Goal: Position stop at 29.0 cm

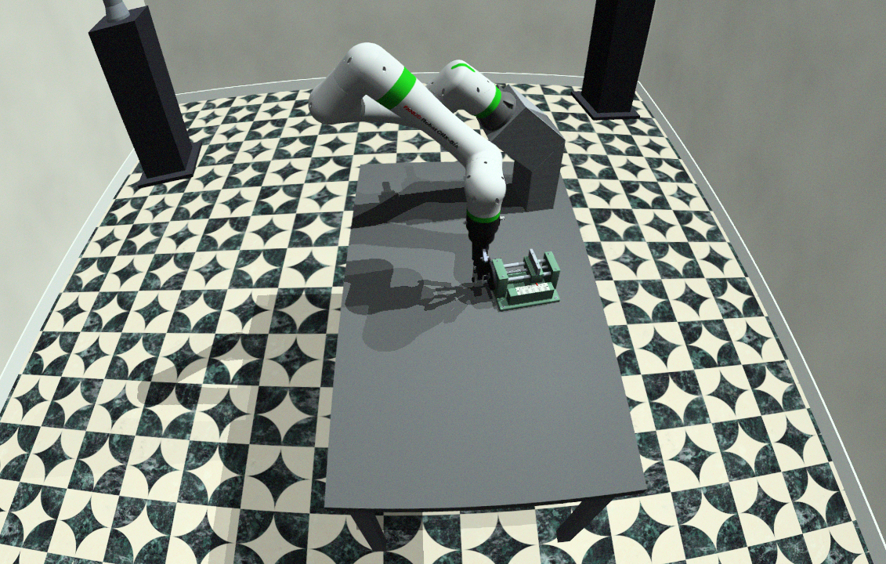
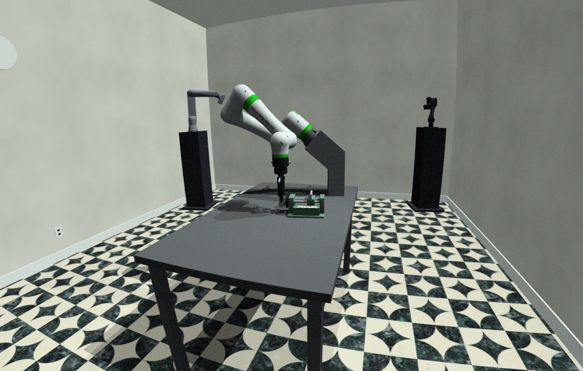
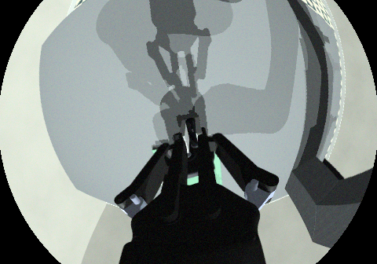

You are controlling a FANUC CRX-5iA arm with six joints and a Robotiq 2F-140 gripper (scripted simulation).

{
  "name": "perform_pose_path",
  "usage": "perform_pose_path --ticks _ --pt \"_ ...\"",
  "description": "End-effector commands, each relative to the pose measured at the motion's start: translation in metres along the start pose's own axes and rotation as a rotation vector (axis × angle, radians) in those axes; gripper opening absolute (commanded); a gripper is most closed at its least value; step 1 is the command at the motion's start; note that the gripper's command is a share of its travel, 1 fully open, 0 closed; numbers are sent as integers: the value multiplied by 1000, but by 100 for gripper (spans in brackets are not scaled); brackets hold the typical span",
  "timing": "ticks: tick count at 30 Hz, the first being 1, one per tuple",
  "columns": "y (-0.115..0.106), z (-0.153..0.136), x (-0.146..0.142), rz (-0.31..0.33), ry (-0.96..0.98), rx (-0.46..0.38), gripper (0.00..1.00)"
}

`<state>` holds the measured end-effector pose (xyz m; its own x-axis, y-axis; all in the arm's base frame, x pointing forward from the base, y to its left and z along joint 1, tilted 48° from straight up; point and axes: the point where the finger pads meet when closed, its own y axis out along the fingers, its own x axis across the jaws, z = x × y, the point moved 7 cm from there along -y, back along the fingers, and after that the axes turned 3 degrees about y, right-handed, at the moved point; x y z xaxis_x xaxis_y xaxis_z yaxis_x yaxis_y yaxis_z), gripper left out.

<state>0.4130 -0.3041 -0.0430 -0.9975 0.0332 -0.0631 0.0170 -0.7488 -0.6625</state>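
Observation:
A small green stop fixture with metal rails and a white scale strip sits on the grey table, toward its far side. The handwheel is at the fixture's left end, mostly hidden by my fingers. My gripper points straight down at that end, low near the table top, and is shut on the handwheel's handle. In the wrist view a bit of green fixture shows beneath the fingers.
The arm's grey pedestal stands at the table's far edge behind the fixture. Two black pillars stand on the floor beyond the table.

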Motion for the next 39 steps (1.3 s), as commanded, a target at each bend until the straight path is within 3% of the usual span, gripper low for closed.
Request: perform_pose_path --ticks 1,20,39 --pt "-7 0 8 1 0 0 4" --pt "-40 1 14 1 0 0 4" --pt "-60 -1 -12 1 0 0 4"
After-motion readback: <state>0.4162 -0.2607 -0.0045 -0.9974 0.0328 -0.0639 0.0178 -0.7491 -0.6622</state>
